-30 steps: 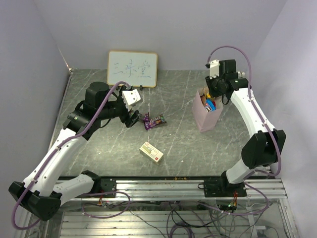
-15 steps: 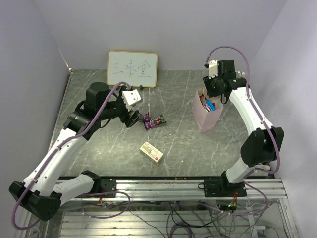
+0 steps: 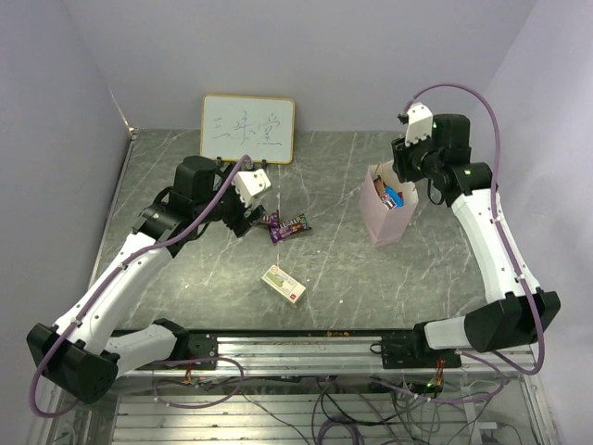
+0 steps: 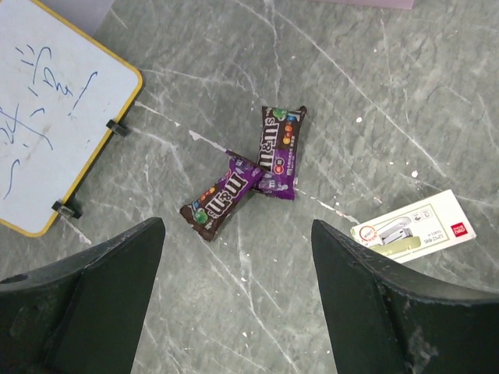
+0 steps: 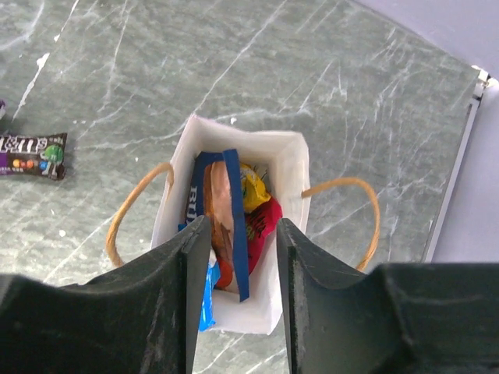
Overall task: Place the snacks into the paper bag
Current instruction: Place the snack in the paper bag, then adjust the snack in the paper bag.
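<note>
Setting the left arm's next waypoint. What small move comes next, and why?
Probably lower the left gripper and close on the nearer purple packet. Its jaws are open and empty, and that packet lies between them on the table, touching the second packet at one end. The paper bag already holds other snacks.

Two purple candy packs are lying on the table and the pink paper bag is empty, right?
No, the paper bag is not empty: the right wrist view shows snacks inside it. The two purple candy packs do lie on the table.
</note>
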You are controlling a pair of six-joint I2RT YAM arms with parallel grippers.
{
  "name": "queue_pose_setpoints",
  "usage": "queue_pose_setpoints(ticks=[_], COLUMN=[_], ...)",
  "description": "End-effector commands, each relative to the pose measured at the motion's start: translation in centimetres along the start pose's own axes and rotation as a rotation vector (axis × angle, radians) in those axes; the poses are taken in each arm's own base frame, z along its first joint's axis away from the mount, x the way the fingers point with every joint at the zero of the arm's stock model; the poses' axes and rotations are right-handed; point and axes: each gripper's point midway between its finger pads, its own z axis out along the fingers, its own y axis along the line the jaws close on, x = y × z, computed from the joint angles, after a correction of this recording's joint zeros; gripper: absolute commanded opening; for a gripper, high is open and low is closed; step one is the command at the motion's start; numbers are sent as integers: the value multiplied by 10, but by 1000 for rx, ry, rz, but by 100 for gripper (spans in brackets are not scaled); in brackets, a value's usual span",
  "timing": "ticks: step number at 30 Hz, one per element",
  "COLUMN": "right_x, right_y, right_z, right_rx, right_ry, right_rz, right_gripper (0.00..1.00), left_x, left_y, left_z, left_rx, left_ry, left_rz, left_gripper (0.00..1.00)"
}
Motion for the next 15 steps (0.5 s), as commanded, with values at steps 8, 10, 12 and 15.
queue_pose_setpoints(ticks=[8, 10, 12, 15], right_x=[62, 69, 77, 88], right_y=[32, 35, 37, 38], right_z=[-2, -2, 0, 6], right_rx=[-130, -139, -145, -146], right_ry=[134, 148, 164, 185], right_rz=[-18, -15, -14, -16], right_gripper=[32, 30, 26, 19], left_x=[2, 2, 3, 3], left_y=[3, 2, 1, 1], left_z=[-3, -2, -1, -1], left_rx=[-30, -24, -19, -17], left_ry=[-13, -15, -15, -13], left_rz=[11, 10, 6, 4], left_gripper=[87, 87, 87, 87])
